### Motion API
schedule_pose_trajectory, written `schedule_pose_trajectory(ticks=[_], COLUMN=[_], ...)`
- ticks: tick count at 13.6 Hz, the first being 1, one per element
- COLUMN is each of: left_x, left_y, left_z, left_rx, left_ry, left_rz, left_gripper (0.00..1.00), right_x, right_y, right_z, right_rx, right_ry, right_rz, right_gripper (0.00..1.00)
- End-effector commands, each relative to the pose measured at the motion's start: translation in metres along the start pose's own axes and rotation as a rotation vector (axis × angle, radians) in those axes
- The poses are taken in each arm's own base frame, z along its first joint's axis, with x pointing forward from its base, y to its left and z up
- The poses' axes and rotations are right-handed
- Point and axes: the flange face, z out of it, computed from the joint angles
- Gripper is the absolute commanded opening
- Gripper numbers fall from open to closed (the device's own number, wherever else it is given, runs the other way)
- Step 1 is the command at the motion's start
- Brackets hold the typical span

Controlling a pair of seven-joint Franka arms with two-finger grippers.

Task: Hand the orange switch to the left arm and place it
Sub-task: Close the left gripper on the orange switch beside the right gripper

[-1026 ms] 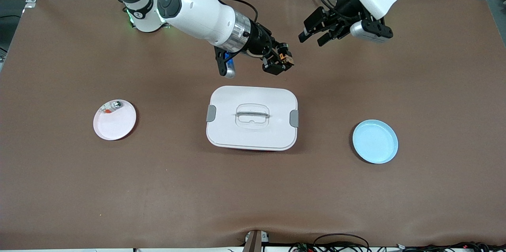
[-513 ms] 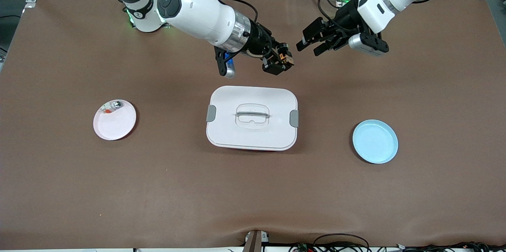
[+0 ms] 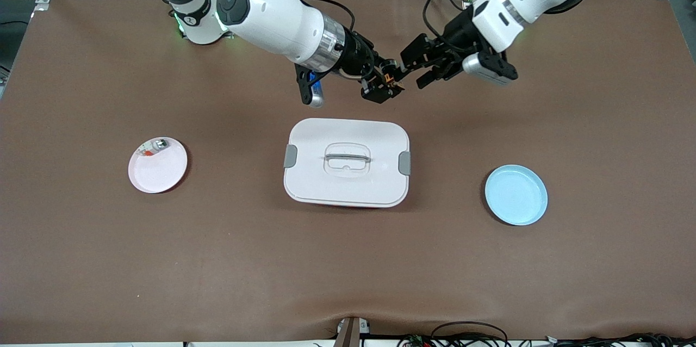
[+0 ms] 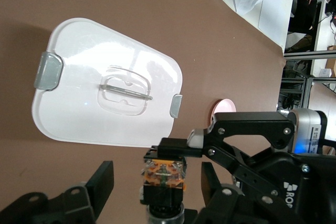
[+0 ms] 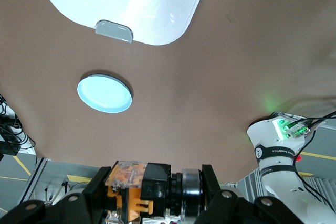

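The orange switch (image 3: 387,80) is a small black block with orange markings. My right gripper (image 3: 386,87) is shut on it, up in the air over the bare table between the box (image 3: 346,162) and the robots' bases. In the right wrist view the switch (image 5: 137,186) is clamped between that gripper's (image 5: 155,190) two fingers. My left gripper (image 3: 411,73) is open, right against the right one. In the left wrist view its fingers (image 4: 101,186) stand on either side of the switch (image 4: 164,181) with a gap on each side. The white box (image 4: 105,98) lies below.
A pink plate (image 3: 159,170) with a small silver-and-white piece (image 3: 155,147) lies toward the right arm's end. A blue plate (image 3: 515,195) lies toward the left arm's end. Cables hang at the table's front edge (image 3: 467,336).
My left gripper has swung in toward the right gripper, and its open fingers now flank the switch. The right arm and the switch have stayed put.
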Motion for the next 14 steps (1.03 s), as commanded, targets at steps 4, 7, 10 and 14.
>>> schedule_pose_trajectory(ticks=[4, 7, 10, 14], left_x=[-0.005, -0.012, -0.017, -0.017], left_y=[0.004, 0.003, -0.002, -0.002], left_z=[0.008, 0.016, 0.025, 0.024], left_rx=[-0.017, -0.006, 0.007, 0.008], left_ry=[-0.009, -0.026, -0.042, -0.046], left_rz=[0.013, 0.020, 0.026, 0.032], left_gripper=[0.71, 0.69, 0.64, 0.42], right_x=[-0.007, -0.007, -0.007, -0.007], right_y=[-0.003, -0.003, -0.003, -0.003], right_z=[0.004, 0.004, 0.004, 0.004], right_rx=[0.001, 0.001, 0.001, 0.001], right_ry=[-0.015, -0.013, -0.013, -0.013], right_rz=[0.012, 0.011, 0.011, 0.011], right_gripper=[0.23, 0.23, 0.23, 0.23])
